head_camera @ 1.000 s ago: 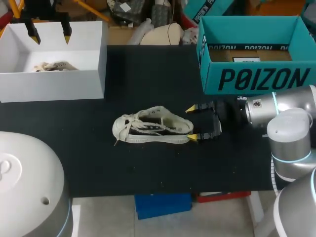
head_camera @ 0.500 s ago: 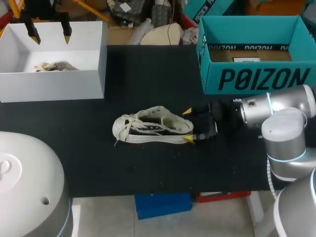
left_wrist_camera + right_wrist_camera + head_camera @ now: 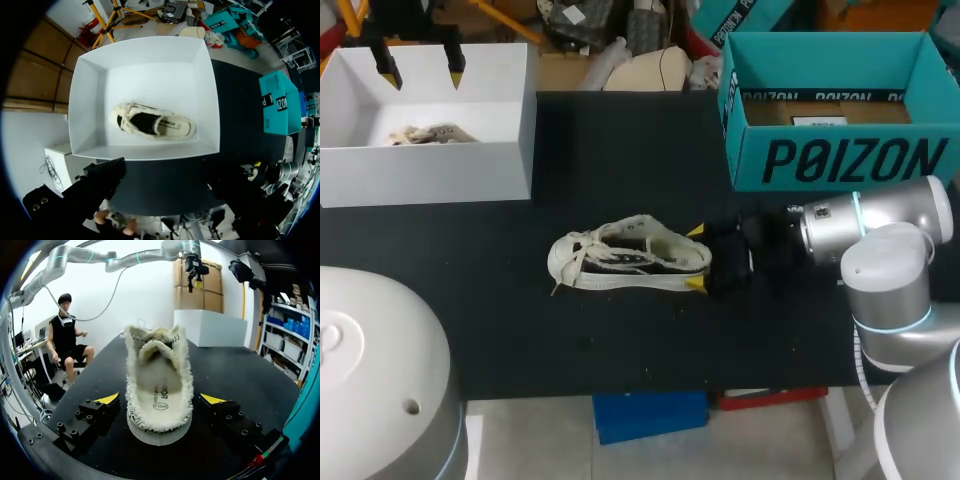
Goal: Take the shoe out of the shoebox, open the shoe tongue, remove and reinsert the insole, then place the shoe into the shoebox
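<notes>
Head view: right claw (image 3: pixel 695 257) wide astride shoe (image 3: pixel 620 258), left claw (image 3: pixel 420 68) wide above white box (image 3: pixel 430 170); teal box (image 3: pixel 840 160) lettered.

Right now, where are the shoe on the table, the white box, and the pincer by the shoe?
shoe on the table (image 3: pixel 630 255), head view, its laced middle.
white box (image 3: pixel 430 175), head view, its front wall.
right pincer (image 3: pixel 696 257), head view, midway between its yellow tips.
</notes>
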`<state>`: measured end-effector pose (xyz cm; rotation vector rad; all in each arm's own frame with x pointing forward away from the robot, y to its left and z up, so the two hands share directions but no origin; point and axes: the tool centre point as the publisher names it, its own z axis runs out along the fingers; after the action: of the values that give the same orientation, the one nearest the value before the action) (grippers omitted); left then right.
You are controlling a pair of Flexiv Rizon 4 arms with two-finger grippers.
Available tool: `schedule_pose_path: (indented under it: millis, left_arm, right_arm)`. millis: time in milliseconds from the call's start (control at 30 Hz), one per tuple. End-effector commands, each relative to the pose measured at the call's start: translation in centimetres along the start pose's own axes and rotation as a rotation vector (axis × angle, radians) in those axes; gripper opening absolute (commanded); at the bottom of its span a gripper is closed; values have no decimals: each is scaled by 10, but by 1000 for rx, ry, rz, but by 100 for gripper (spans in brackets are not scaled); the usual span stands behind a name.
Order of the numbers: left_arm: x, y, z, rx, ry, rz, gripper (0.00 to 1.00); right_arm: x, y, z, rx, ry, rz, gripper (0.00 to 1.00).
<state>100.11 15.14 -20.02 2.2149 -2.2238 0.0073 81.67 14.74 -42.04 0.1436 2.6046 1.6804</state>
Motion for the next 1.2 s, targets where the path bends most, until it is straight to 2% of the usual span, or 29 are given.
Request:
schedule_pose_path:
  millis: [33,667,700,767,967,1067,1200]
  left_arm:
    - [1,0,0,-1,-3,-2,100]
    - [1,0,0,-1,-3,-2,100]
    - [1,0,0,-1,-3,-2,100]
    - [1,0,0,-1,-3,-2,100]
    - [1,0,0,-1,-3,-2,100]
    - [25,1,-15,9,24,27,100]
    - [71,10,-22,3,20,46,100]
  right_arm:
    - [2,-2,6,0,-11,5,100]
    - [1,-11,20,-14,-31,11,100]
    - [1,-12,20,-3,-29,11,42]
    - [1,-13,20,8,-30,14,0]
    - [1,-13,20,8,-30,14,0]
    - [1,-13,20,8,-30,14,0]
    - [1,-13,20,8,-30,14,0]
